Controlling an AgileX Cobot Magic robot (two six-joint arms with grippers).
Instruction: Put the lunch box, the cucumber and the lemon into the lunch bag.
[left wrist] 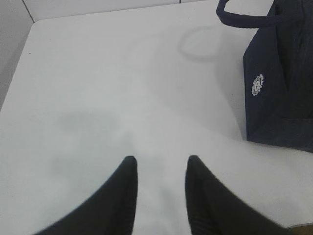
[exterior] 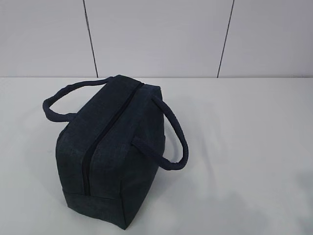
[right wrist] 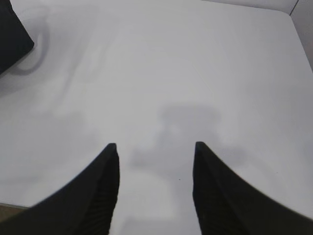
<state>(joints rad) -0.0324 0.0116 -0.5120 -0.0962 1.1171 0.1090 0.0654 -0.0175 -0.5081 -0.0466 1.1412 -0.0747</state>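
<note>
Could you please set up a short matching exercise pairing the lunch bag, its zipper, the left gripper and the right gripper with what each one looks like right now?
Things:
1. lunch bag
2. zipper
3. left gripper
4. right gripper

States:
A. open, empty, over bare table, a corner of the bag at the view's upper left
B. closed along the top
C. dark navy, standing on the white table
D. open, empty, the bag's side with a white round logo to its right

Pairs: 1-C, 2-B, 3-D, 4-A
</note>
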